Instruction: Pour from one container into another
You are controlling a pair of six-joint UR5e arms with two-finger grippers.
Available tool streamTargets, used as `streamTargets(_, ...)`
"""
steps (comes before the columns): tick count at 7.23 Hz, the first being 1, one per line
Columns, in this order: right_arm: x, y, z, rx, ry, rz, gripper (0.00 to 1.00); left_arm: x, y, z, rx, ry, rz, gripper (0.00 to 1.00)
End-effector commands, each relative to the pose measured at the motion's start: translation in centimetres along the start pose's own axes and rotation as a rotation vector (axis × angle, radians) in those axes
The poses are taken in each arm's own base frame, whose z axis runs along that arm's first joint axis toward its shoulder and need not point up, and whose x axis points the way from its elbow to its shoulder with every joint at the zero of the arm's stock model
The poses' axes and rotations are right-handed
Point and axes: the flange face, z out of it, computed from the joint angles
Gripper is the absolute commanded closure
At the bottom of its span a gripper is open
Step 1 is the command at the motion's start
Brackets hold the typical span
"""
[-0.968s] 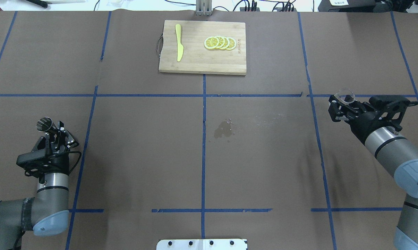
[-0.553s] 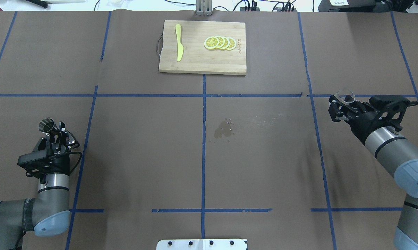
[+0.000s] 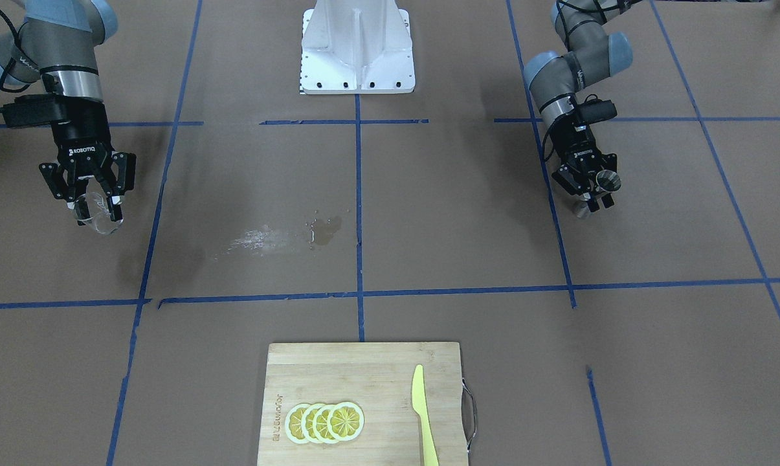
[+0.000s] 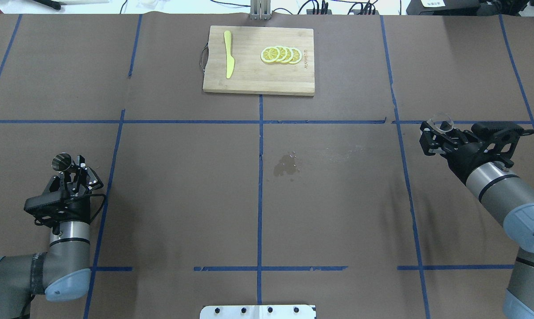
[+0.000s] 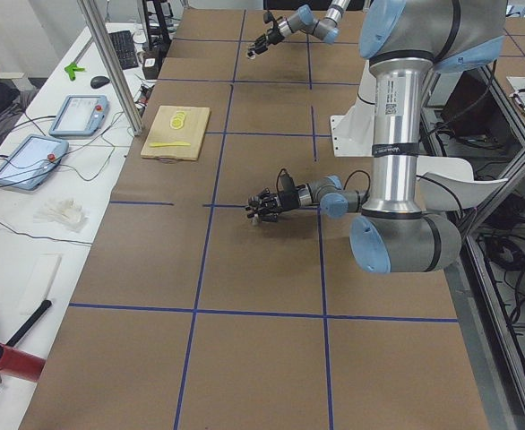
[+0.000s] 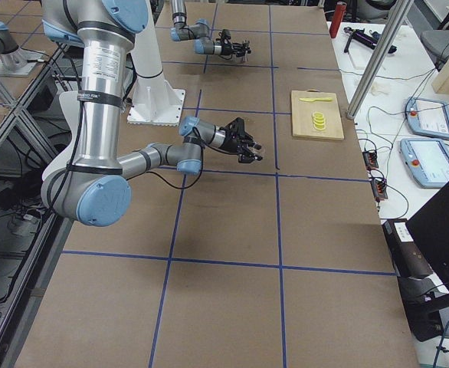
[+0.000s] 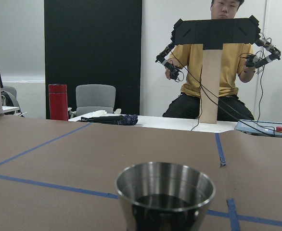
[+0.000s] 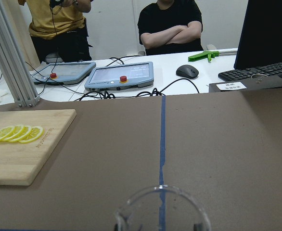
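Since my left claw (image 4: 69,167) is letting go of the jigger (image 4: 61,162) far from the cup (image 4: 442,122) my right claw (image 4: 439,129) pinches, jerky travel could slosh it

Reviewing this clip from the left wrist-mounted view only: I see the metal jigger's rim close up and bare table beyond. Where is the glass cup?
Observer: The glass cup is clamped in the right gripper, far over on the robot's right side of the table, well apart from the jigger.
Operator: Anything lying between them?
Observer: A wet patch darkens the surface near the table's centre line.
Operator: And farther out?
Observer: A cutting board at the far edge holds lemon slices and a yellow knife.
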Motion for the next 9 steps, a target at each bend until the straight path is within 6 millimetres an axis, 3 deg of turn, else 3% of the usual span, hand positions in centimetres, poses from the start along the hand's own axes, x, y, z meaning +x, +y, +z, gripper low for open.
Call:
streamTargets(1,0.0,0.0,0.0,0.0,0.0,0.0,1.0,0.0,0.0,0.0,-0.001,0.0,0.0,0.44)
streamTargets(2,0.0,0.0,0.0,0.0,0.0,-0.001,1.0,0.0,0.0,0.0,-0.001,0.0,0.0,0.18)
streamTargets(3,0.0,-0.1,0.0,0.001,0.001,0.001,1.0,0.1,-0.1,-0.1,-0.001,0.001,-0.003,0.0)
streamTargets(6,0.2,0.0,0.0,0.0,0.003,-0.001,1.0,1.6,-2.1,-0.9,-0.022,0.009,-0.025,0.0)
streamTargets(9,0.4,0.2,0.2,0.004,0.009,-0.004,1.0,0.8,-2.7,-1.3,-0.092,-0.016,0.023,0.0)
